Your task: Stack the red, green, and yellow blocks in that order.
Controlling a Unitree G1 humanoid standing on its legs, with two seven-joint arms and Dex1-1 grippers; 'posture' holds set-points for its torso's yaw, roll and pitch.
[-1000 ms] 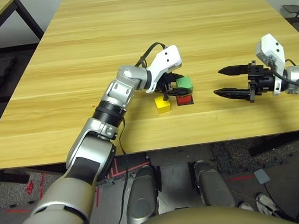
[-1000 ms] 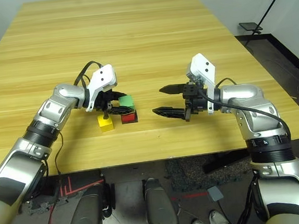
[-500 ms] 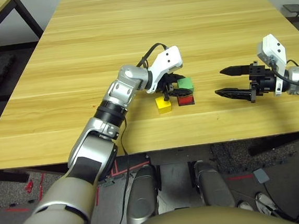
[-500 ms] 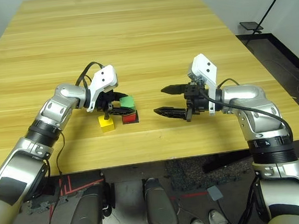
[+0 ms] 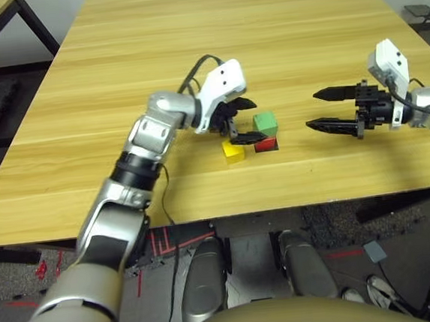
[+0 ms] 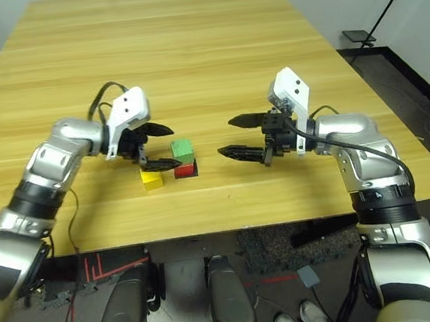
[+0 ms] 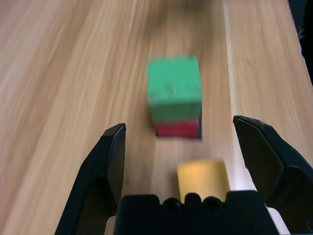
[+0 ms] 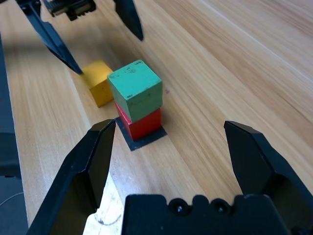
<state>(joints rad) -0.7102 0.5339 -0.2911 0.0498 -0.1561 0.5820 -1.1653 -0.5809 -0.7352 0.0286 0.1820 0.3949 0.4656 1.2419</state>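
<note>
left gripper [image 5: 243, 120] spread wide, empty, just beside green block [image 5: 265, 123] | right gripper [image 6: 241, 135] spread too, well apart on green's other side | green seated on red block [image 8: 143, 122] — second tier done | next: pinch yellow block [image 5: 234, 151], just beside red, and cap green squarely

A green block [image 5: 265, 122] sits stacked on a red block [image 5: 266, 143] on a wooden table [image 5: 189, 43], with a yellow block [image 5: 234, 152] just beside them. The left gripper [image 5: 243, 121], fingers spread, hovers beside the stack. The right gripper [image 5: 325, 109], also spread, points toward it from well apart.
</note>
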